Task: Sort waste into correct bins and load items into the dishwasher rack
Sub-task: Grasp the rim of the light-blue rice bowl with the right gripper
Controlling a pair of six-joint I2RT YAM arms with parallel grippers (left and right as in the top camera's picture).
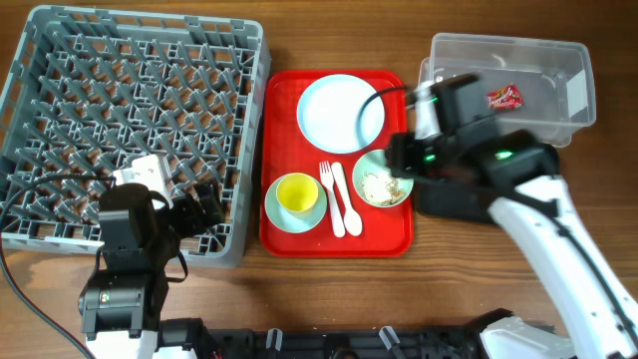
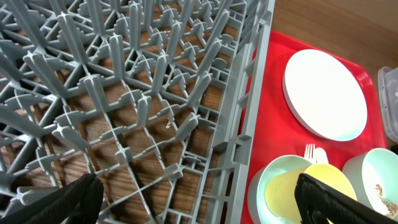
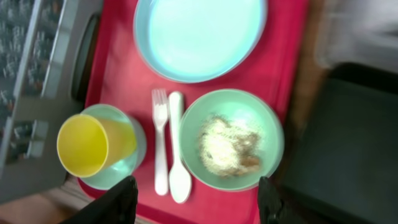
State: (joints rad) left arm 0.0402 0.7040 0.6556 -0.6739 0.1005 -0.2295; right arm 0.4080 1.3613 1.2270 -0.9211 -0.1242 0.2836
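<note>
The grey dishwasher rack (image 1: 251, 140) stands at the left. A red tray (image 1: 379, 234) holds a white plate (image 1: 340, 112), a yellow cup (image 1: 296, 192) in a mint bowl, a white fork (image 1: 328, 184), a spoon (image 1: 348, 211) and a mint bowl (image 1: 382, 184) of pale food scraps (image 3: 225, 146). A red wrapper (image 1: 503, 97) lies in the clear tub (image 1: 469, 60). The black tray (image 3: 342, 143) is partly under my right arm. My right gripper (image 3: 194, 199) is open above that bowl and spoon. My left gripper (image 2: 199, 199) is open over the rack's front right corner. No tissue is in view.
Bare wooden table shows between the rack and the red tray and along the front edge. The rack's upright pegs (image 2: 143, 93) fill the left wrist view, with the plate (image 2: 324, 93) and cup (image 2: 292, 190) to their right.
</note>
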